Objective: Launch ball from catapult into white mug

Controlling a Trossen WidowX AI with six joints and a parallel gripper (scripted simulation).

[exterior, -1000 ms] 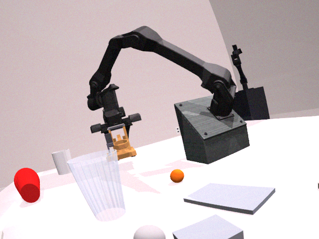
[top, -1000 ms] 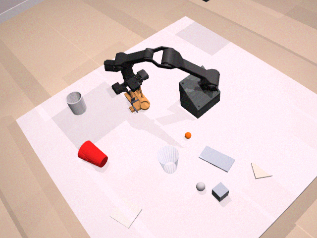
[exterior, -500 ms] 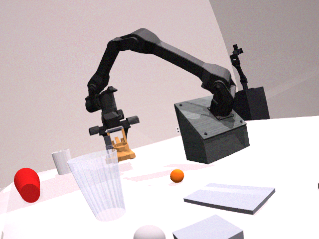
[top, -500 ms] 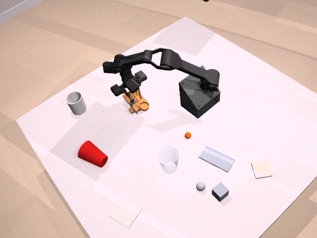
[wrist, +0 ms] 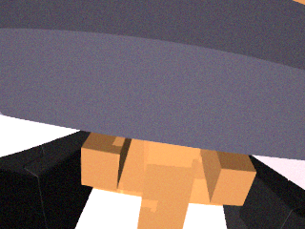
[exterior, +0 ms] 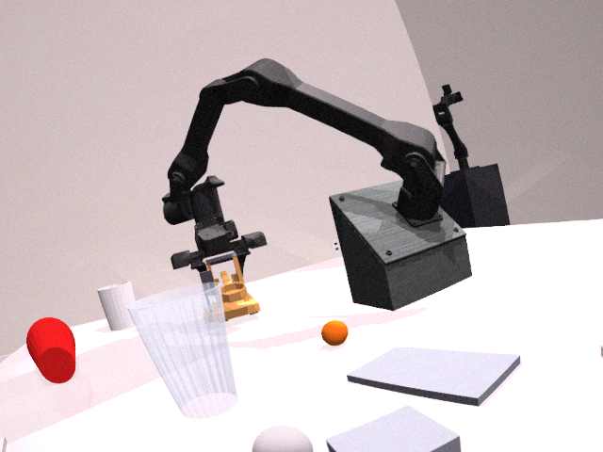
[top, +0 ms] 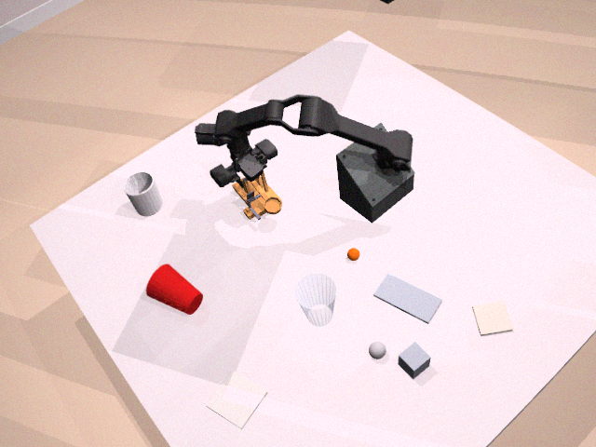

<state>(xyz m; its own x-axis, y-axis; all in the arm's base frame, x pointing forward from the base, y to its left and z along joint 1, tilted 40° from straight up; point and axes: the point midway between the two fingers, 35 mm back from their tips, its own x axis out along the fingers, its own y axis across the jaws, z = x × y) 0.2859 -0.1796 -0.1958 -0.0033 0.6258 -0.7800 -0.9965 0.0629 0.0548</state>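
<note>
My gripper (top: 253,182) (exterior: 222,274) (wrist: 165,145) points down and is shut on the orange catapult (top: 273,205) (exterior: 236,310) (wrist: 164,200), with one black finger on each side of its frame. The catapult's round cup is empty and lies toward the lower right in the top view. I cannot tell if its base touches the table. A grey bar crosses the wrist view and hides part of it. The orange ball (top: 353,253) (exterior: 334,332) lies on the table, away from the gripper. The white mug (top: 147,196) (exterior: 117,306) stands upright, left of the catapult in the top view.
A red cup (top: 173,290) (exterior: 51,347) lies on its side. A clear ribbed cup (top: 316,293) (exterior: 187,350) stands upright. A grey ball (top: 377,350) (exterior: 282,440), a grey block (top: 413,359) (exterior: 394,432), a grey slab (top: 408,298) (exterior: 433,374) and two pale tiles lie nearer the front.
</note>
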